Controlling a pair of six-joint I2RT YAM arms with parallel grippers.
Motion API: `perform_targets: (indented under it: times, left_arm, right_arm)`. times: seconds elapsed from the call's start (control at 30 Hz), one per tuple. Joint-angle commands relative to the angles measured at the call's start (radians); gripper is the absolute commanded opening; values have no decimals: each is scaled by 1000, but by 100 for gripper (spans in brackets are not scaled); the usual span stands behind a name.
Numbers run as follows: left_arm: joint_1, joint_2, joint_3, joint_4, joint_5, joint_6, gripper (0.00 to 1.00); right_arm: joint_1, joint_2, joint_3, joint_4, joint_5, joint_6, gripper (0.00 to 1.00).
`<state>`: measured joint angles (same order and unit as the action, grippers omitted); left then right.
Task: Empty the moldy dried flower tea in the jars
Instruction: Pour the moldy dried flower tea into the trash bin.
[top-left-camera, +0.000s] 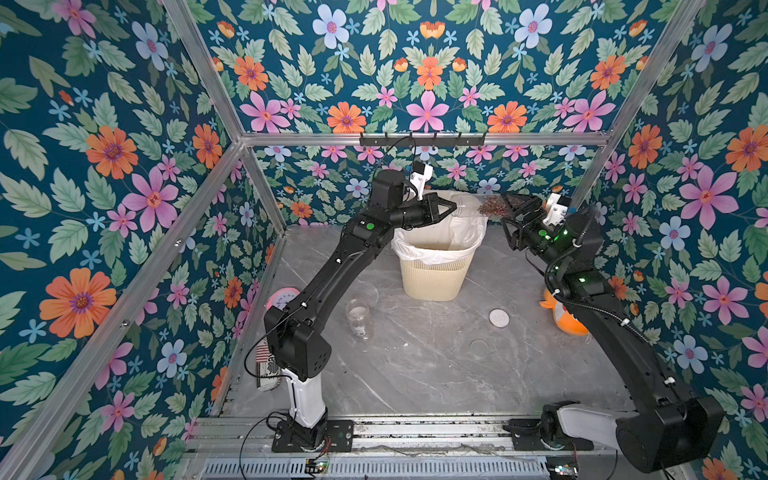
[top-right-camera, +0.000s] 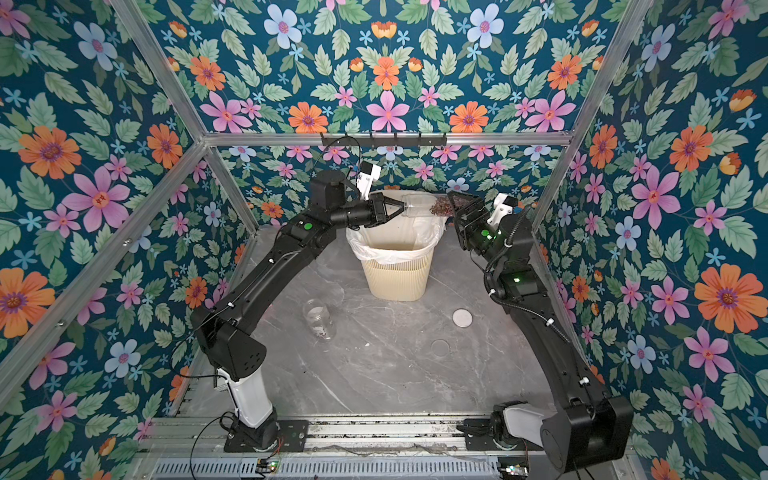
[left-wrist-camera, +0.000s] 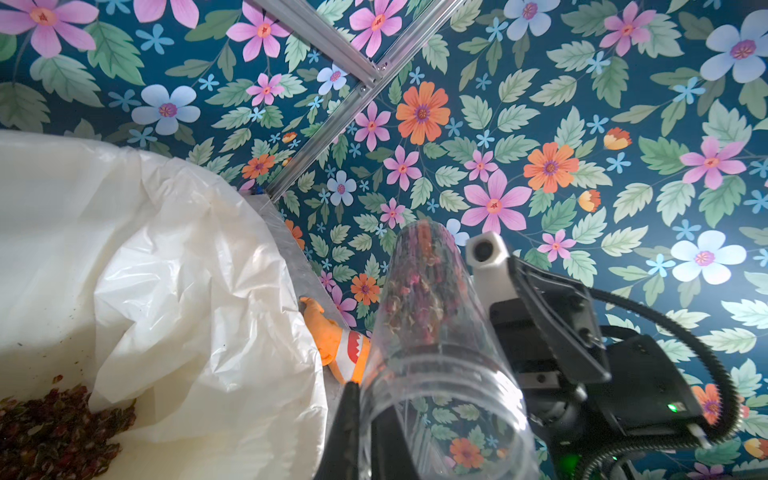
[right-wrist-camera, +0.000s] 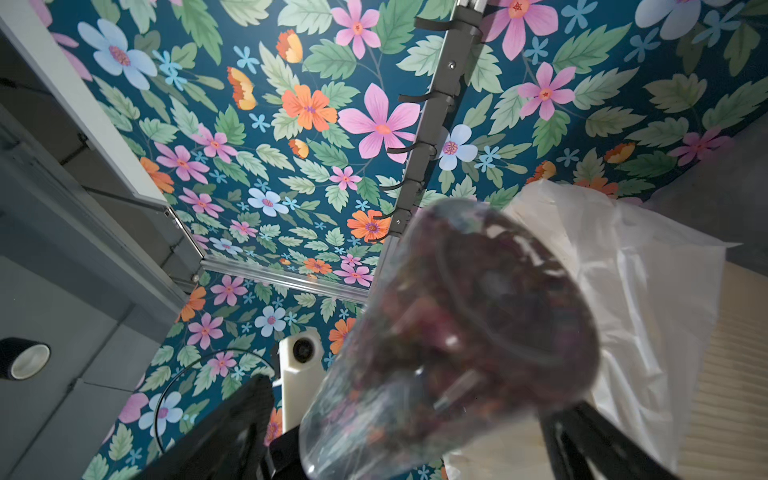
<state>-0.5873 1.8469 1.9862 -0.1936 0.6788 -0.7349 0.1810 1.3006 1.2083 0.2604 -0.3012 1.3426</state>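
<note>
One narrow clear jar (top-left-camera: 467, 210): level over the cream ribbed bin (top-left-camera: 434, 282), long axis running arm to arm.
Tea: reddish dried buds (top-left-camera: 490, 206) heaped at its base end, toward my right arm.
Left jaws: clamped on its mouth.
Right jaws: spread open at its base.

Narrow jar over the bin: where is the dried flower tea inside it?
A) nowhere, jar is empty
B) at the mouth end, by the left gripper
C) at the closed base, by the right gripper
C: in a top view the dried flower tea is bunched at the base end of the narrow jar, next to the right gripper; the stretch toward the left gripper is clear.
</note>
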Motion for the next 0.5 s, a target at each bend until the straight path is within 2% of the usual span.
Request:
perform_targets:
  times: [0.0, 0.23, 0.3, 0.4, 0.47]
  left_arm:
    - [0, -6, -13, 74, -9, -22, 0]
    - [0, 16, -20, 93, -19, -29, 0]
    - [0, 21, -22, 111, -15, -34, 0]
    - [0, 28, -27, 127, -18, -41, 0]
    - [0, 28, -38, 138, -22, -46, 0]
  right_arm:
    - [-1, 44, 16, 179, 34, 164, 99]
    - [2, 114, 69, 229, 74, 269, 91]
    - [4, 132, 77, 241, 71, 294, 86]
    - [12, 151, 71, 273, 76, 330, 73]
    - [14, 159, 78, 270, 76, 332, 71]
